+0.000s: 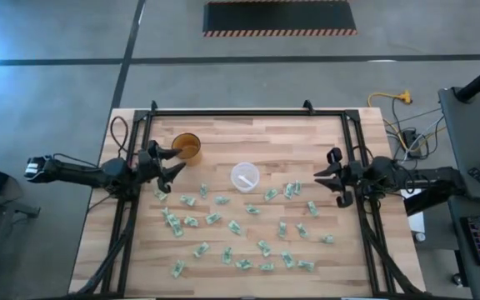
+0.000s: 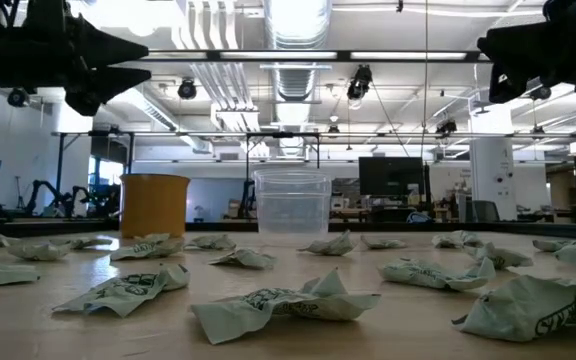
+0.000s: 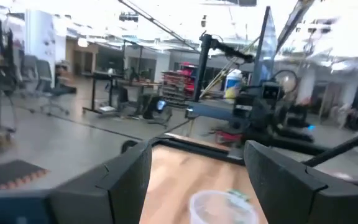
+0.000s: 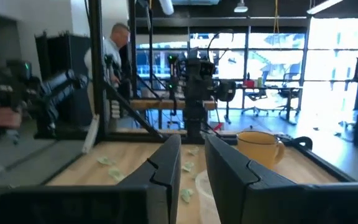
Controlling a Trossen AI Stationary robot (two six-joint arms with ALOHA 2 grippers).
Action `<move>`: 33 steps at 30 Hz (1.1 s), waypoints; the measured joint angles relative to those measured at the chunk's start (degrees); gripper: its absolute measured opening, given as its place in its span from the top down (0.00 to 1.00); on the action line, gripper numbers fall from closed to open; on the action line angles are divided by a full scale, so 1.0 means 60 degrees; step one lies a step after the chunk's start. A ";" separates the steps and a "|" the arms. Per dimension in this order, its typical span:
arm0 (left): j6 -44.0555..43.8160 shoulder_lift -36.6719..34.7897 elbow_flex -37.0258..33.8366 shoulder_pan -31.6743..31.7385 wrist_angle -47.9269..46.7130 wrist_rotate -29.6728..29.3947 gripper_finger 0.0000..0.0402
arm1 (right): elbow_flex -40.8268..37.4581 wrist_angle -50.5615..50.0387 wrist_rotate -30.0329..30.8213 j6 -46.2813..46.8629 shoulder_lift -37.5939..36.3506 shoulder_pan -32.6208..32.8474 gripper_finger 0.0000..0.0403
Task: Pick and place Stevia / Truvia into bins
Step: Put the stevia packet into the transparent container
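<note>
Stevia / Truvia sachets (image 1: 212,219) lie scattered on the wooden desk (image 1: 223,133), none in the bin (image 1: 245,177).

They cover the middle and near part of the desk, in a loose band from near the left gripper (image 1: 167,163) across to the right side, and their long axes point in many different directions; in the low view several look crumpled and not flat. The translucent bin stands upright near the centre, apart from the sachets around it, and the amber cup (image 1: 187,147) stands upright to its far left. The far strip of the desk has open room. Left jaws are wide apart, raised over the left edge. The right gripper (image 1: 337,177) is raised over the right edge, its jaws only narrowly apart, holding nothing.
</note>
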 joint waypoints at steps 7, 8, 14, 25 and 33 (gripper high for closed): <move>-0.1422 0.0426 -0.0076 -0.0011 -0.0573 0.2575 0.40 | 0.0000 0.0035 -0.0004 -0.0363 0.0742 0.0000 0.84; -0.1619 0.0617 -0.0104 -0.0011 -0.0548 0.2744 0.40 | 0.0000 0.0039 -0.0007 -0.0338 0.0883 0.0004 0.84; -0.1419 0.2210 -0.0247 -0.0007 -0.0465 0.3137 0.40 | 0.0027 0.0058 -0.0004 -0.1600 0.1440 -0.0002 0.83; -0.0616 0.4490 -0.0088 0.0007 0.1329 0.2513 0.40 | 0.0503 0.0064 -0.0015 -0.1499 0.1981 0.0004 0.85; -0.0202 0.5585 0.0328 -0.0004 0.1469 0.2395 0.40 | 0.0532 0.0046 -0.0049 -0.1569 0.2399 0.0004 0.85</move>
